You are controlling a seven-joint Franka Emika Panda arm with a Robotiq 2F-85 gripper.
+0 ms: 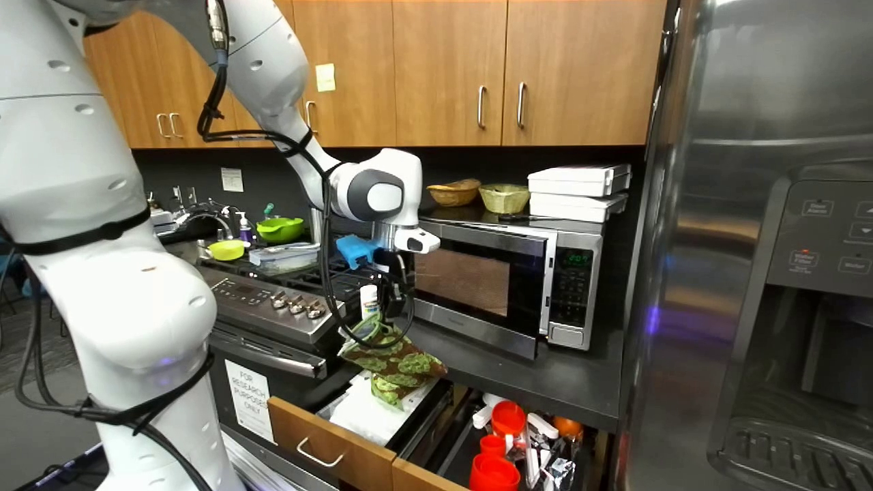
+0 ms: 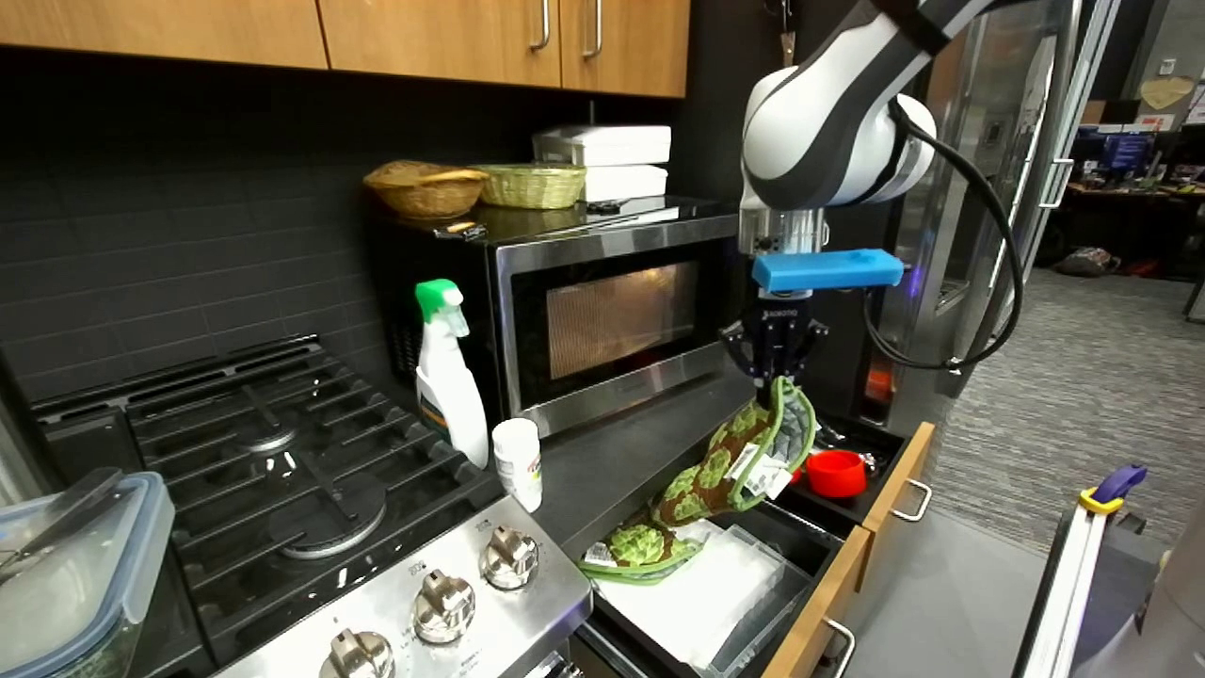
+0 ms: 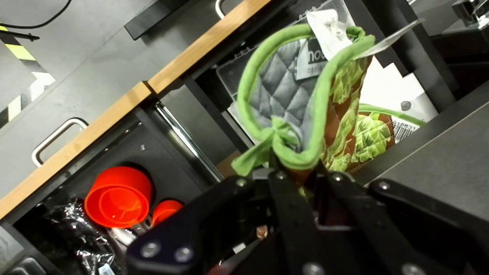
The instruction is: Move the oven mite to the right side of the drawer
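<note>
The oven mite is a floppy quilted mitt with a green and brown leaf pattern and green trim. It shows in both exterior views [image 1: 409, 365] [image 2: 720, 471] and in the wrist view [image 3: 344, 95]. My gripper [image 1: 391, 310] [image 2: 774, 388] [image 3: 296, 175] is shut on the trim at its open cuff. The mitt hangs tilted over the open drawer [image 1: 332, 447] [image 2: 817, 617] [image 3: 206, 44]. A same-patterned, green-edged part [image 2: 635, 546] [image 3: 372, 137] lies lower, on the drawer's white contents; I cannot tell whether it is a separate piece. The fingertips are partly hidden by cloth.
A second open drawer [image 1: 423, 477] [image 2: 894, 490] [image 3: 72, 152] beside it holds red cups [image 1: 494, 472] [image 2: 836, 474] [image 3: 118, 196] and plastic-wrapped items. The microwave [image 1: 477, 273] [image 2: 612, 311], door ajar, stands behind on the counter. A white bottle [image 2: 518, 461] and the stove [image 2: 282, 471] are alongside.
</note>
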